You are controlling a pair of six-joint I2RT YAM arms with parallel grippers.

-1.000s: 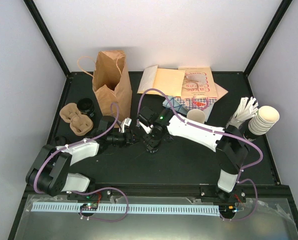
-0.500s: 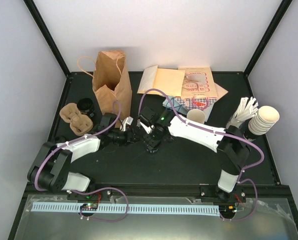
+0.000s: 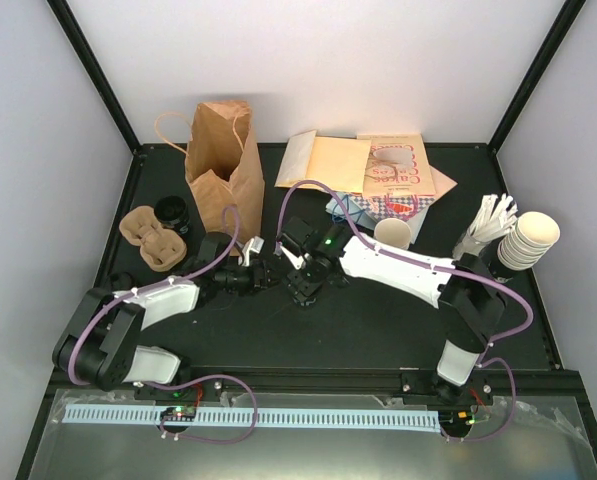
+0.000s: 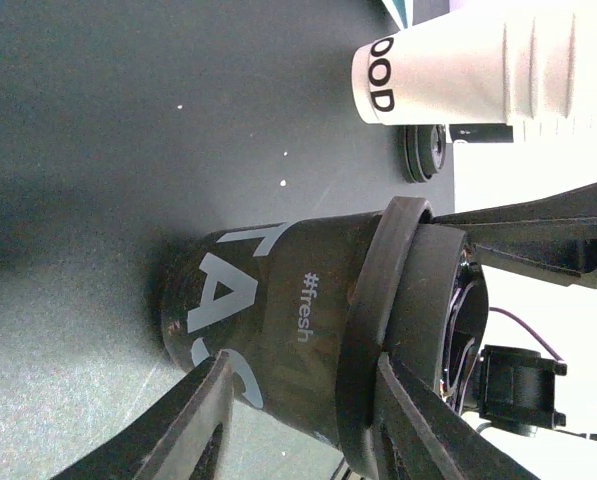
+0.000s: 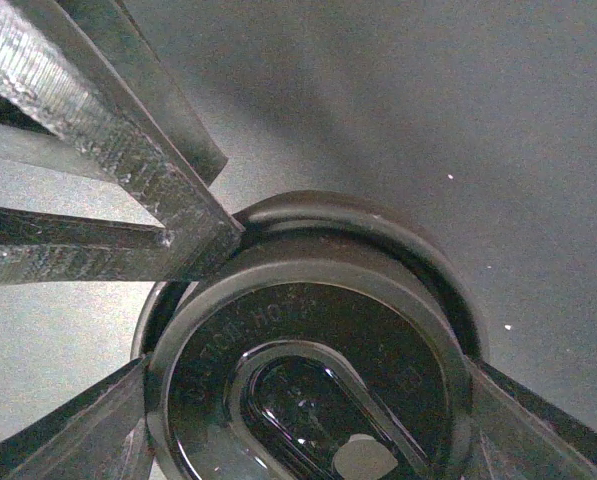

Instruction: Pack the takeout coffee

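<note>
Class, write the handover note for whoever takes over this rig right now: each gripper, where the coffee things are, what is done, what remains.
Left gripper: fingers parted against the dark cup's side; whether it grips, I cannot tell.
Right gripper: closed from above on the black lid.
Cup: upright mid-table between both arms, lid on it; full seating unclear.
Brown paper bag: upright, open, back left; pulp carrier beside it.
Done: lid on. Left: probably press it home, then pack the cup.
</note>
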